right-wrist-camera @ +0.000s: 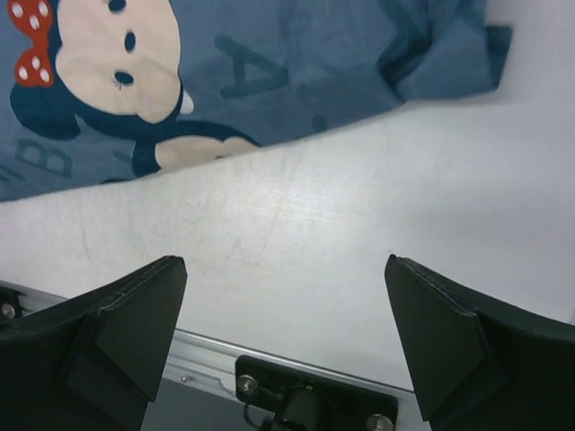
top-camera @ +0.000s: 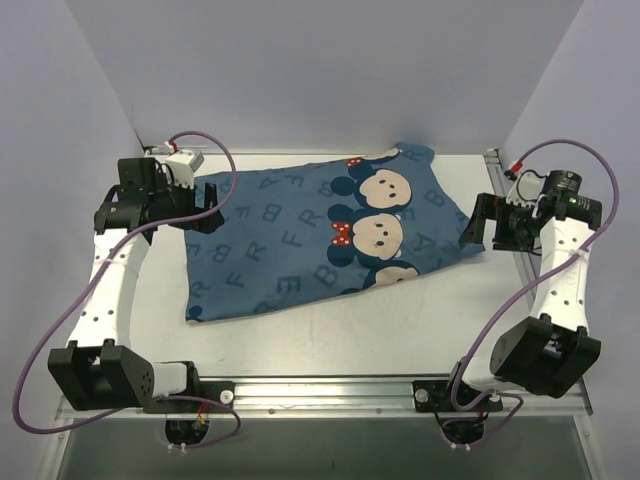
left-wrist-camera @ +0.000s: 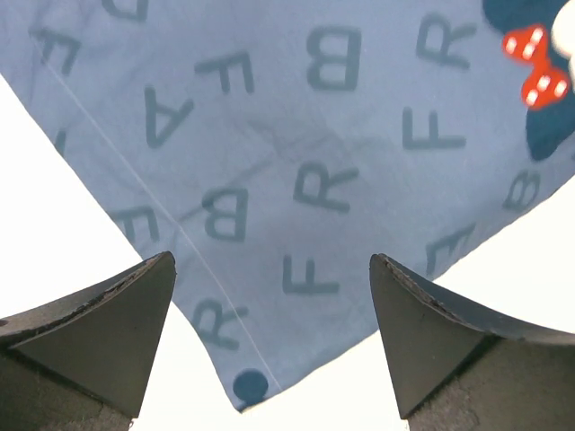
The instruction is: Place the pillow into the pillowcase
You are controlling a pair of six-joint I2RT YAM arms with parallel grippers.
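Left pincer (top-camera: 211, 206) at far-left corner of pillowcase (top-camera: 310, 235), aimed right. Spread wide, nothing between fingers. In left wrist view, left pincer (left-wrist-camera: 269, 260) straddles a pointed corner of pillowcase (left-wrist-camera: 296, 135), with white surface (left-wrist-camera: 54, 206) on both sides. Contact with cloth: none.

Lies flat in middle of surface (top-camera: 330, 340), between the two arms. Long axis runs left to right, right end tilted toward far side. Printed letters across left half, mouse faces (top-camera: 380, 215) stacked in right half, red bow (left-wrist-camera: 536, 76) at right edge of left wrist view. Right end bunched and folded. Open end: cannot tell.

Right pincer (top-camera: 474, 222) just beside bunched right end, aimed left. Also spread wide, holding nothing. In right wrist view, right pincer (right-wrist-camera: 286, 260) over bare surface (right-wrist-camera: 314, 224), apart from pillowcase (right-wrist-camera: 269, 63) edge across top; metal rail (right-wrist-camera: 269, 359) below fingers.
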